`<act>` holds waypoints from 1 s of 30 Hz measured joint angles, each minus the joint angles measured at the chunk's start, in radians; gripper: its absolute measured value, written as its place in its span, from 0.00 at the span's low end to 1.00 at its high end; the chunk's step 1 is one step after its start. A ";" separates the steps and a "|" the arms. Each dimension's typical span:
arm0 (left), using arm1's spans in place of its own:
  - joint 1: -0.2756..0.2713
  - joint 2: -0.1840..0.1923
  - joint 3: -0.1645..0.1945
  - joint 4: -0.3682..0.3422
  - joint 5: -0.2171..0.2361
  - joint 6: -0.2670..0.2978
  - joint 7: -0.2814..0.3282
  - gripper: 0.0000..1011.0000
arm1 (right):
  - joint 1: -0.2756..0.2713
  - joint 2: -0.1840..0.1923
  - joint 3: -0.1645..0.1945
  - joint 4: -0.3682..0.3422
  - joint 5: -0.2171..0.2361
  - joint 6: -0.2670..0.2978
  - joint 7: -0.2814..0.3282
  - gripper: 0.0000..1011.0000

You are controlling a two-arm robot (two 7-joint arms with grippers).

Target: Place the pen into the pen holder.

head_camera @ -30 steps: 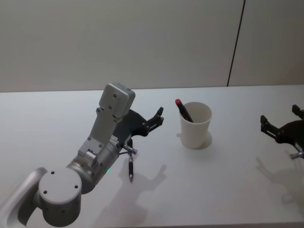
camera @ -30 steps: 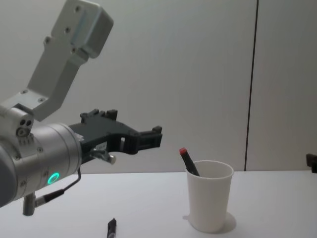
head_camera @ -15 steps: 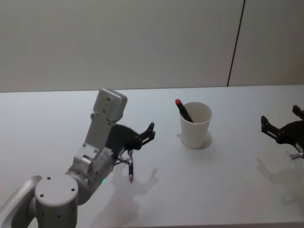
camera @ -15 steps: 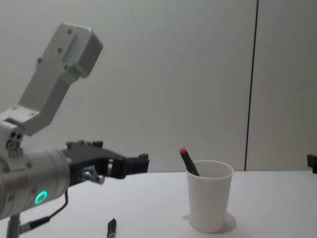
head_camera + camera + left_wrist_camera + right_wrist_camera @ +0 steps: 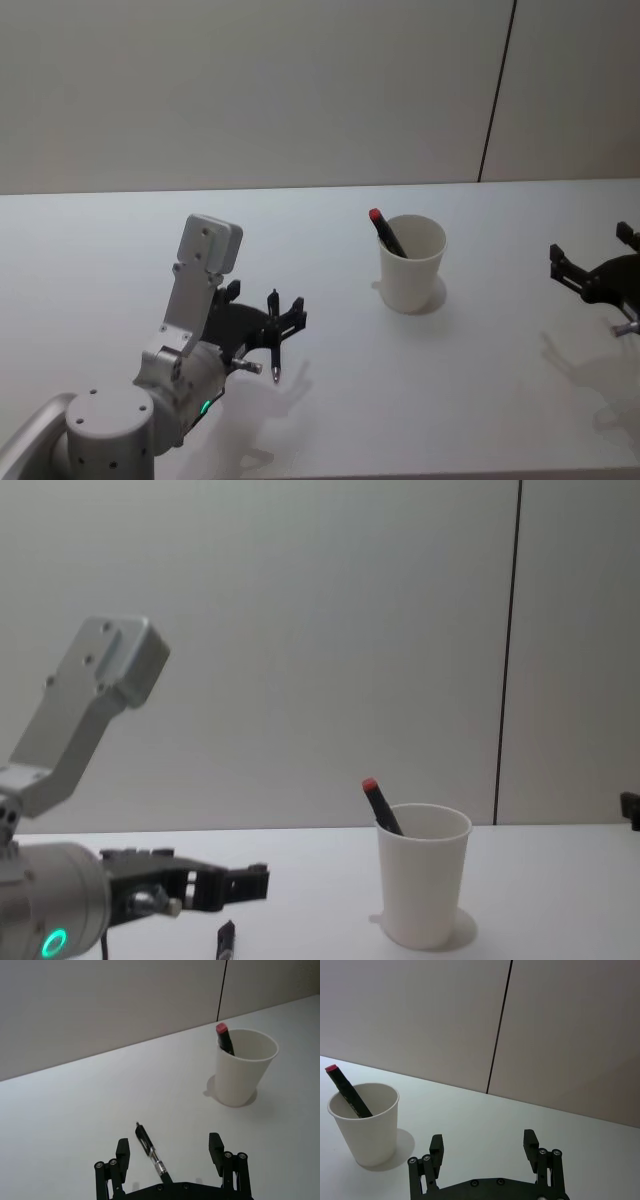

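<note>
The silver-grey left arm reaches forward and slopes down, a green light glowing on its wrist. Its black left gripper [image 5: 285, 312] [image 5: 169, 1149] [image 5: 240, 885] points forward, held low, jaws spread wide and gripping nothing. The black right gripper [image 5: 588, 247] [image 5: 483, 1141] hangs parked far to the right, jaws likewise parted.

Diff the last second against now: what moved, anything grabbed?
The left pincer came down from above the table and drew back toward the robot. It now hangs low and open, with a finger on either side of the pen, and grips nothing. Unchanged: the pen lying on the table, the pen holder with its red-capped marker, and the right pincer, open and parked at the right.
</note>
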 joint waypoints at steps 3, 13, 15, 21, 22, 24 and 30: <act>-0.003 -0.004 -0.004 0.023 -0.014 0.007 -0.001 0.99 | 0.000 0.000 0.000 0.000 0.000 0.000 0.000 0.99; -0.038 -0.026 -0.014 0.108 -0.023 0.029 -0.029 0.99 | 0.000 0.000 0.000 0.000 0.000 0.000 0.000 0.99; -0.049 -0.033 -0.015 0.130 -0.017 0.035 -0.040 0.99 | 0.000 0.000 0.000 0.000 0.000 0.000 0.000 0.99; -0.079 -0.052 -0.016 0.182 0.000 0.050 -0.063 0.99 | 0.000 0.000 0.000 0.000 0.000 0.000 0.000 0.99; -0.082 -0.053 -0.016 0.189 0.002 0.052 -0.065 0.99 | 0.000 0.000 0.000 0.000 0.000 0.000 0.000 0.99; -0.090 -0.059 -0.016 0.203 0.008 0.059 -0.068 0.99 | 0.000 0.000 0.000 0.000 0.000 0.000 0.000 0.99; -0.105 -0.071 -0.016 0.230 0.021 0.078 -0.069 0.99 | 0.000 0.000 0.000 0.000 0.000 0.000 0.000 0.99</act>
